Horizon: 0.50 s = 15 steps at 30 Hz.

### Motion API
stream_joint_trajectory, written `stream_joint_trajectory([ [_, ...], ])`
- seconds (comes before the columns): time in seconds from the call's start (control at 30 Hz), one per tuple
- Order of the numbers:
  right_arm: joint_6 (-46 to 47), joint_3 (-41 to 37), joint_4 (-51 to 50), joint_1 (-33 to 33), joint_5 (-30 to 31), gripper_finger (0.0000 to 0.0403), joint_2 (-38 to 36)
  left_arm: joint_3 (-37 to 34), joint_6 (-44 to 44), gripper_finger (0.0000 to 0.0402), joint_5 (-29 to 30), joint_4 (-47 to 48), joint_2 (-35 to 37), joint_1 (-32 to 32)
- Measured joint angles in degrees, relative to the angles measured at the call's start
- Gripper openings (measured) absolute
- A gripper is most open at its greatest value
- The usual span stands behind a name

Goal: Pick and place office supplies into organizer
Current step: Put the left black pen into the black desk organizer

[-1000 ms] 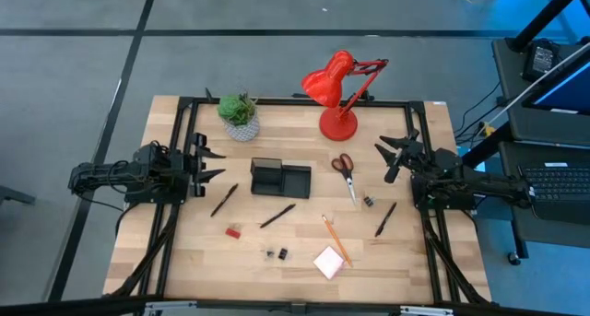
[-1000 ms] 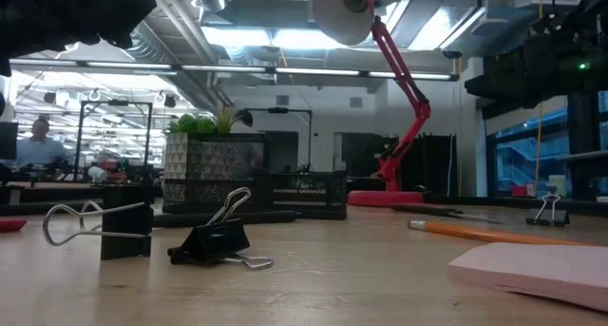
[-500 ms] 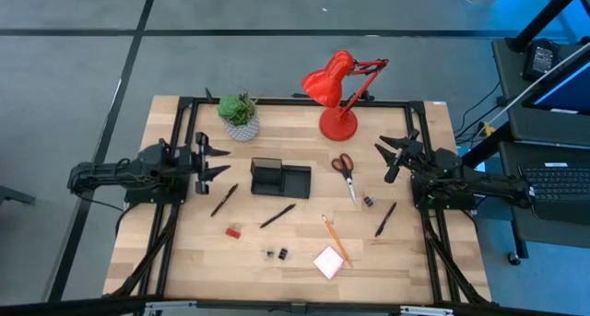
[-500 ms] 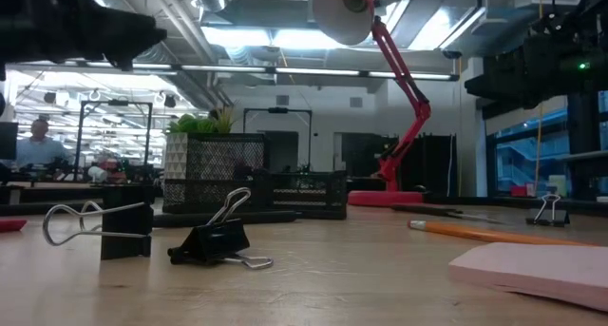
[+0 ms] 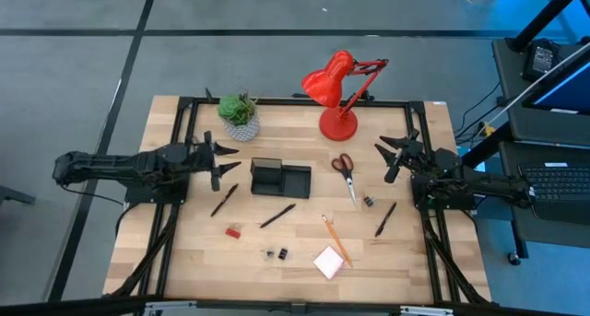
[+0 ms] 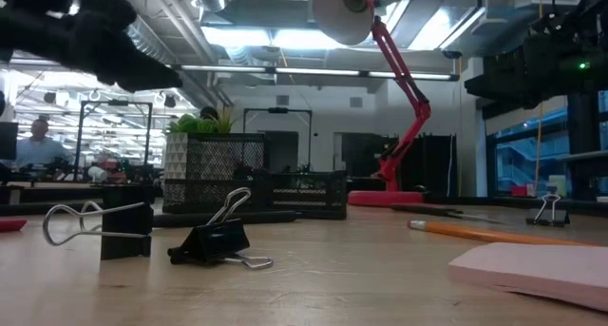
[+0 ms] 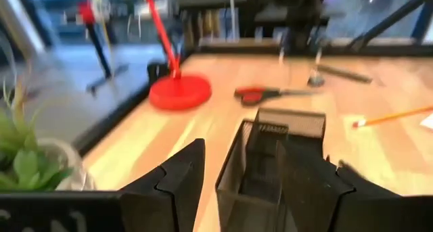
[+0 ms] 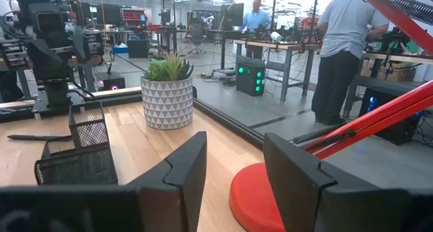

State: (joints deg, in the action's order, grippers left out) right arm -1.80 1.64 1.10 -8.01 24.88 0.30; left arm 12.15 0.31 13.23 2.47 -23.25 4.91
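Organizer (image 5: 280, 179) sits mid-table, empty as far as I can tell, with every supply loose: black pen (image 5: 224, 200) at its 8 o'clock, scissors (image 5: 345, 172) at 3. My left gripper (image 5: 218, 162) hovers at its 9 o'clock, fingers part open; right gripper (image 5: 396, 156) waits at 3, also part open. My worry: coming down here, I could clip the mesh wall and shove the tray.

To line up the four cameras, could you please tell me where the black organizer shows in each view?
High view: organizer, table centre.
Low view: mesh tray, mid-distance, left of lamp base.
Left wrist view: directly ahead.
Right wrist view: lower left.
Shared landmark: the red lamp.
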Motion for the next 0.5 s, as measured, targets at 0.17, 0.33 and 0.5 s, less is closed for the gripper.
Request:
stream_joint_trajectory([
  [0.17, 0.0, -0.01, -0.01, 0.0, 0.0, 0.015, 0.02, 11.04, -8.35, 0.0177, 1.12, 15.08, -9.12, 0.0],
  [0.33, -0.28, -0.01, -0.01, 0.0, 0.0, 0.015, 0.0, 21.64, -10.92, 0.0169, 1.13, 33.1, -17.74, -0.01],
  [0.5, -0.41, 0.0, -0.04, 0.0, 0.0, 0.015, 0.01, 28.93, -18.2, 0.0163, 0.0, 42.08, -25.33, -0.01],
])
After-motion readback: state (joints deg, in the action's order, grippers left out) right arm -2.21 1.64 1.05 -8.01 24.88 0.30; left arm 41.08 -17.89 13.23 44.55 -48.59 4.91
